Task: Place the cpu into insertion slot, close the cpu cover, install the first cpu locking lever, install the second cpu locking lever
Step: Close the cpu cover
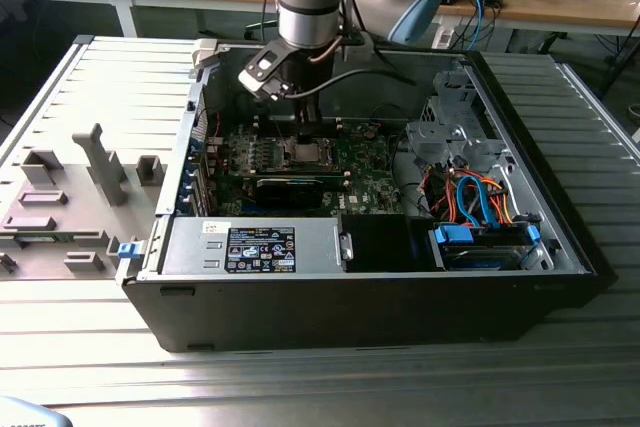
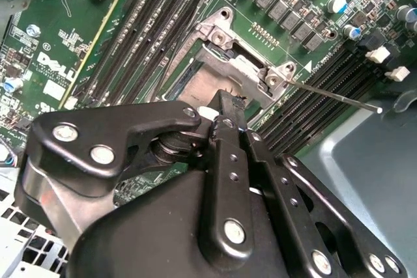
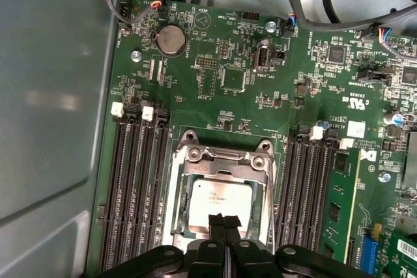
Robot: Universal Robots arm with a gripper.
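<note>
Gripper (image 3: 225, 221) is squeezed shut, holding nothing, over the cpu (image 3: 218, 200). The cpu cover (image 3: 221, 170) looks down; a thin locking lever (image 2: 332, 94) sticks out loose and needs hooking.

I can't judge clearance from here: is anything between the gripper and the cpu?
Nothing visible. In the first wrist view the gripper, fingers together, sits right over the cpu, whose metal top shows bare through the window of the cpu cover.
</note>
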